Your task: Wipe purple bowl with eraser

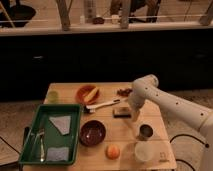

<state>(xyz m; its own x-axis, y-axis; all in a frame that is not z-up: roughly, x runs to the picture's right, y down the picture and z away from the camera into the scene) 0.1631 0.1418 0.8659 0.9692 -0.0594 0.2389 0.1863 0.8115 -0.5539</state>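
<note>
Down low at the gripper [131,110]: just beside the right end of the eraser [120,113], maybe touching it. Spread wide or pressed together? Cannot tell from here. White arm [170,102] bent over it from the right side. Eraser flat on the table [122,137], near the middle, just in front of the white-handled brush [102,105]. Purple bowl [92,132] closer to the front edge, right next to the green tray [31,135], a little way apart from the eraser. Small metal cup [146,131] near the gripper on the front side, orange bowl [87,93] further back. Looks like the grabbing step: eraser not yet lifted, bowl not yet wiped. Next, most likely: get a good hold on the eraser, lift it up, carry it over toward the tray side to the purple bowl, then rub it around inside. Needs a firm pinch, since the eraser is flat and low. Needs care too, so as not to bump the metal cup or the brush on the way.
</note>
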